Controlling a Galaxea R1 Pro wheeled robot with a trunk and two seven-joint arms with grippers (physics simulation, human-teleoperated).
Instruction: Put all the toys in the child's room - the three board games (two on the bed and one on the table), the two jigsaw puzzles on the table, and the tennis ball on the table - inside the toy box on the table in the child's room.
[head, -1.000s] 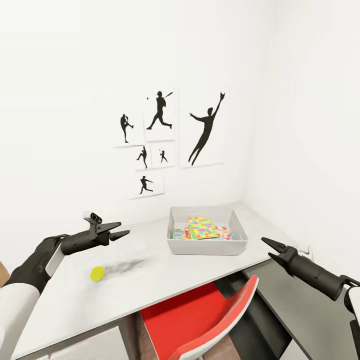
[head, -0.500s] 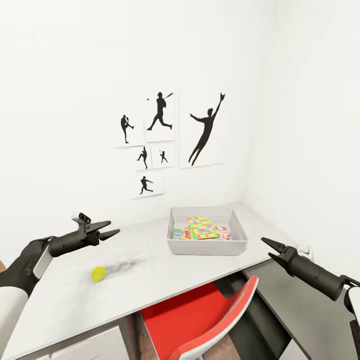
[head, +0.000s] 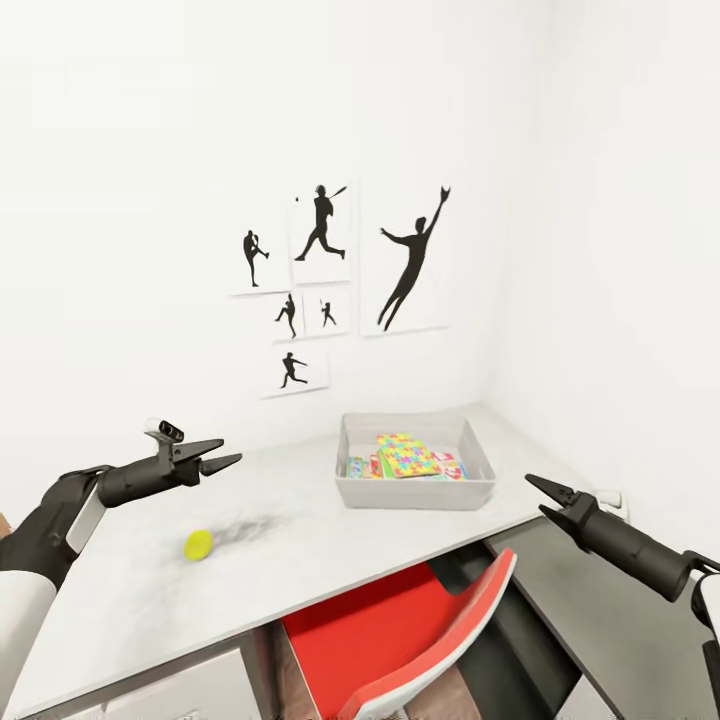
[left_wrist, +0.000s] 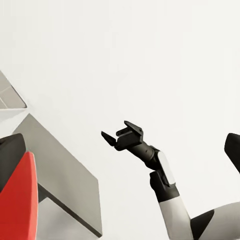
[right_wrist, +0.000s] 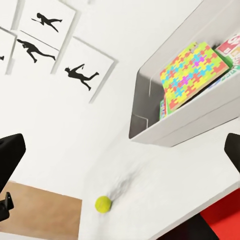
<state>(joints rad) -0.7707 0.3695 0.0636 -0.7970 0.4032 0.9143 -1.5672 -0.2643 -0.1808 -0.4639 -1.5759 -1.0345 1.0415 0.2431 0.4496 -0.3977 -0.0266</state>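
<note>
Tennis ball (head: 198, 544) on tabletop (head: 300, 560), below and apart from left claw (head: 228, 461), which is parted, empty; right claw (head: 540, 500) parted, empty; toy box (head: 415, 490) well apart, holding jigsaw puzzle (head: 405, 455).

matt white table (head: 300, 560), glossy red chair (head: 400, 640)

Both arms reach forward — left tool (head: 225, 459) parted and holding nothing, right tool (head: 540, 499) likewise.
</note>
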